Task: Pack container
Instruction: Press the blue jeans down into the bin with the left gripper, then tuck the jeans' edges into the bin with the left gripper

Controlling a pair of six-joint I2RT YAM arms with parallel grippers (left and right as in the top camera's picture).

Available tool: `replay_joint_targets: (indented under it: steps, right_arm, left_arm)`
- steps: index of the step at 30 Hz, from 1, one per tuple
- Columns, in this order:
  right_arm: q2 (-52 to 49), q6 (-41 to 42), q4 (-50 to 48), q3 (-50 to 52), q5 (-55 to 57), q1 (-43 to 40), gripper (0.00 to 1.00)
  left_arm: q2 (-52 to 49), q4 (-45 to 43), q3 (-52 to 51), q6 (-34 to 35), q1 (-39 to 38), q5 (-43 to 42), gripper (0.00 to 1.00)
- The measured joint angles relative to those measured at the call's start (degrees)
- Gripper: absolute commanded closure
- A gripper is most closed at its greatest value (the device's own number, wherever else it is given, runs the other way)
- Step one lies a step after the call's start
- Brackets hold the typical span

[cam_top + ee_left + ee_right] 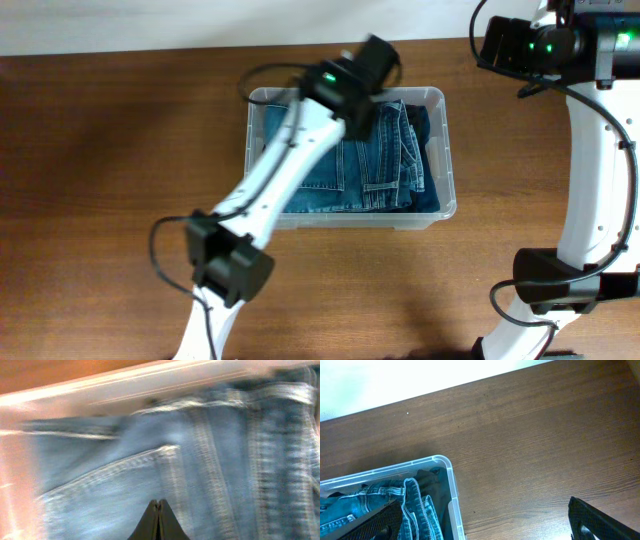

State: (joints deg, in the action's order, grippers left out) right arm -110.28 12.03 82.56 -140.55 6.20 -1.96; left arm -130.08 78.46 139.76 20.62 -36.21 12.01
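Observation:
The container, a clear plastic bin, stands in the middle of the table with folded blue jeans inside. My left arm reaches over the middle of its far side. In the blurred left wrist view my left gripper is shut just above the denim, with nothing between its tips. My right gripper is open and empty over bare table. It hangs past the container's far right corner, and one finger shows in front of the jeans.
The wooden table spreads left and right of the bin. A pale wall edge runs along the table's far side. The right arm's base stands at the front right, the left arm's elbow at the front left.

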Motion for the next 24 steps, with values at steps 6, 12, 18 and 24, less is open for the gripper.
replay_joint_targets:
  steps: [6,12,18,24]
  right_arm:
    - [0.0,-0.02,0.0,0.0,0.0,0.0,0.02]
    - [0.0,0.0,0.0,0.0,0.0,0.0,0.02]
    - [0.0,-0.04,0.0,0.0,0.0,0.0,0.02]
    - [0.0,-0.02,0.0,0.0,0.0,0.0,0.02]
  left_arm:
    - [2.45,1.7,-0.98,0.61,7.41,1.86,0.96]
    - [2.45,-6.05,-12.35,1.57,13.79,-3.3,1.0]
    - [2.34,-14.71,-24.2,2.6,14.14,-6.27,1.0]
    - [2.49,-12.98,-19.54,2.56,13.88,-7.8,0.94]
